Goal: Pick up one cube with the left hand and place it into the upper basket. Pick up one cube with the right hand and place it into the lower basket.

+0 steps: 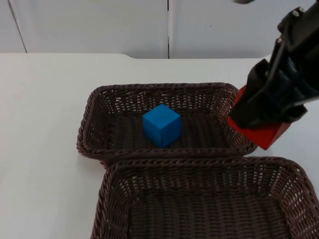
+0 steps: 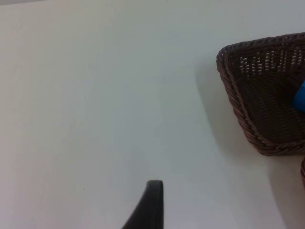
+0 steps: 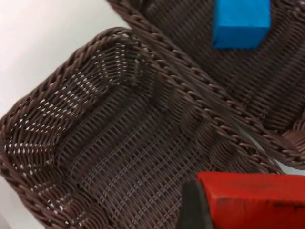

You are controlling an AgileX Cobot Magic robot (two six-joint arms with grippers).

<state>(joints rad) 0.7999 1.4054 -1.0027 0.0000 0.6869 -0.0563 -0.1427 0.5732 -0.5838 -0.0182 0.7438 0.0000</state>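
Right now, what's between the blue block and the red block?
In the top view, the upper basket's right wall stands between the blue cube and the red cube, which the right gripper holds.

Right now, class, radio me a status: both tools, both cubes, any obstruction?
Right tool shut on red cube, over upper basket's right rim. Left tool waits over bare table. Blue cube in upper basket. Lower basket unobstructed.
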